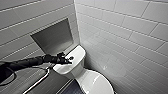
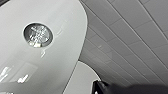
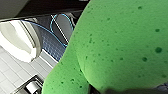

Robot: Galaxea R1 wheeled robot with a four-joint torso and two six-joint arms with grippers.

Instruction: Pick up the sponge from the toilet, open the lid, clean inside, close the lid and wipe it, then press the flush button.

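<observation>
Sponge [image 3: 120,42], bright green, pitted, hard up against right wrist camera, creased where right gripper [image 3: 100,88] clamps it. Carried in air above dark small-tiled floor [image 3: 51,43], well apart from toilet [image 3: 20,41]. Left arm [image 1: 27,62] stretched out nearly level, left gripper [image 1: 63,59] over tank top [image 1: 76,53], just beside round chrome flush button [image 2: 38,35]; how far open, cannot tell. Lid [image 1: 96,82] down on bowl. Metal rail [image 1: 37,81] below arm. Recessed niche [image 1: 53,36] behind; white tiled walls [image 1: 125,30] meet in corner.
</observation>
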